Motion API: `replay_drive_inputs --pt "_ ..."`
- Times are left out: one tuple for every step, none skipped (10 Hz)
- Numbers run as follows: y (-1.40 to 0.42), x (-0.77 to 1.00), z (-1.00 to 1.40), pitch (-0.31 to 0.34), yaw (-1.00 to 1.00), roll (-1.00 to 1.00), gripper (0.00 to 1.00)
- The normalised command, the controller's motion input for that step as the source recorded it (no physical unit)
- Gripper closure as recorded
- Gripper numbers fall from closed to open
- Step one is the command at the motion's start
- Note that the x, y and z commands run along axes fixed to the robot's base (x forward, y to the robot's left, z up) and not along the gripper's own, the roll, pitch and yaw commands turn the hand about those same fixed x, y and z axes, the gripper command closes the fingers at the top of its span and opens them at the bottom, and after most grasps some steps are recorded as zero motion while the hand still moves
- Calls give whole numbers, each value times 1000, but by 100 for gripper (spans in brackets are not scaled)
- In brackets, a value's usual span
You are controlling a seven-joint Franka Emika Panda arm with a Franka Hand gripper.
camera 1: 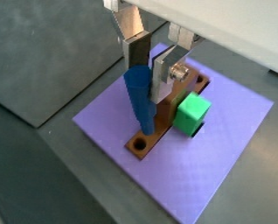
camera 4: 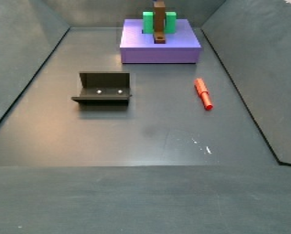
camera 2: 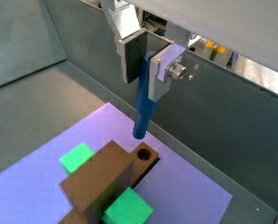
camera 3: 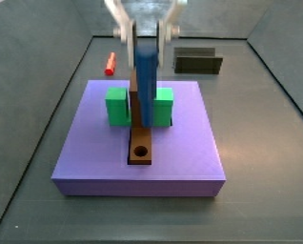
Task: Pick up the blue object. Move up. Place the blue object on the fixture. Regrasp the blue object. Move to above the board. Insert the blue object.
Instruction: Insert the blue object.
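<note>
My gripper (camera 2: pixel 146 59): two flat silver finger plates with dark pads (screw heads showing), under a white wrist housing.

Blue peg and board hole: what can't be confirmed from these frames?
- Whether the blue peg tip sits over the board hole: both wrist views disagree by angle.
- End effector in a side view: cut off by the top edge, with the peg large there.
- Fixture interior: too small to tell.
</note>
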Motion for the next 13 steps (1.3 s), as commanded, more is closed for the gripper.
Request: replay_drive_inputs --pt "-169 11 -337 66 0 37 100" --pt "-83 31 -311 70 0 51 100" --pt "-49 74 -363 71 0 60 100" --pt "0 0 -403 50 0 71 100" --pt "0 0 -314 24 0 26 100" --pt "0 0 -286 34 0 0 100" --pt "-6 0 -246 43 0 7 100" --pt "-20 3 -229 43 0 7 100" --pt "-23 17 -223 44 0 7 100" --pt "-23 6 -240 43 0 10 100" --pt "-17 11 -269 43 0 3 100" --pt "-20 66 -294 60 0 37 100" --pt "-34 137 -283 81 0 81 100"
